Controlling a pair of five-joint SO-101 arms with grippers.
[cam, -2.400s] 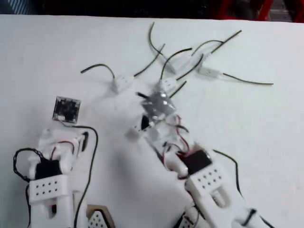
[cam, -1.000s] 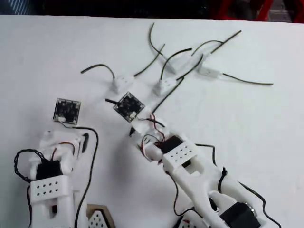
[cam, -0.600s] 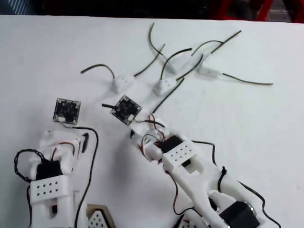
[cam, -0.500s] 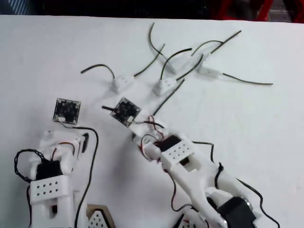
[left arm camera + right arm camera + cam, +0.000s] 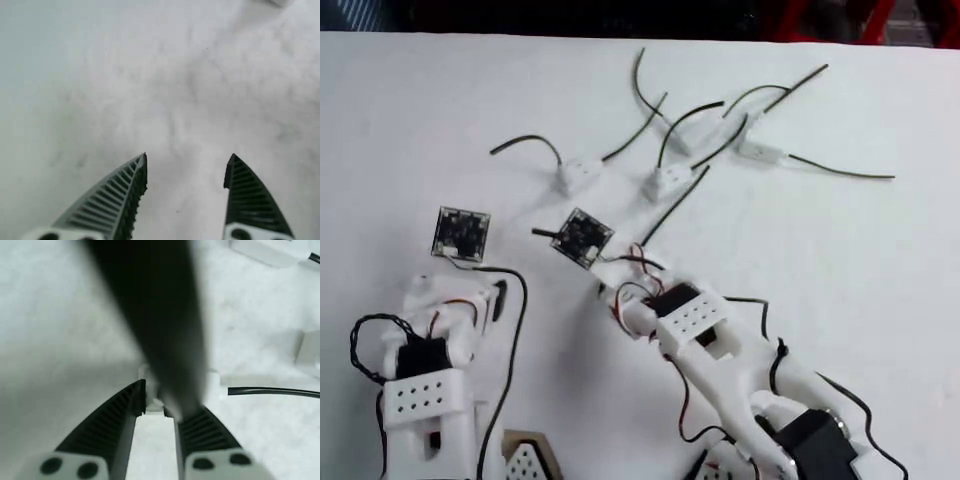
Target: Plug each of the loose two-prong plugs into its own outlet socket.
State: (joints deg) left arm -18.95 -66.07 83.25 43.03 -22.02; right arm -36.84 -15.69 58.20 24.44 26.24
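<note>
Table [image 5: 880, 300]: white surface carrying the plugs, cables and outlet sockets.
Right arm [image 5: 720, 345]: stretched from the near edge toward the middle of the table, its tip at the nearer board.
Left arm [image 5: 425, 345]: folded low at the near corner, well apart from the plugs.
Right gripper [image 5: 156, 400]: clenched on the held plug [image 5: 212, 382], a white body pinched between the ribbed fingers; a dark blurred shape crosses in front, and I cannot tell what it is.
Left gripper [image 5: 187, 162]: released, jaws spread wide over bare table.
Nearer board [image 5: 582, 237]: dark square, the right arm's wrist-camera board, just beyond the right gripper's tips on the side toward the left arm. A short dark stub points off its far edge. Touching or only beside, I cannot tell.
Farther board [image 5: 460, 230]: same kind, just beyond the left arm.
Held cable [image 5: 672, 205]: trails from the right gripper away from the nearer board, so the plug's long axis seems to run roughly along the line toward that board.
Outlet sockets: one [image 5: 670, 180] and another [image 5: 578, 176] just past the nearer board; a loose plug farther off.
Deciding relation: the right arm is plainly nearer; insertion first needs the held plug carried to a white socket farther back.
</note>
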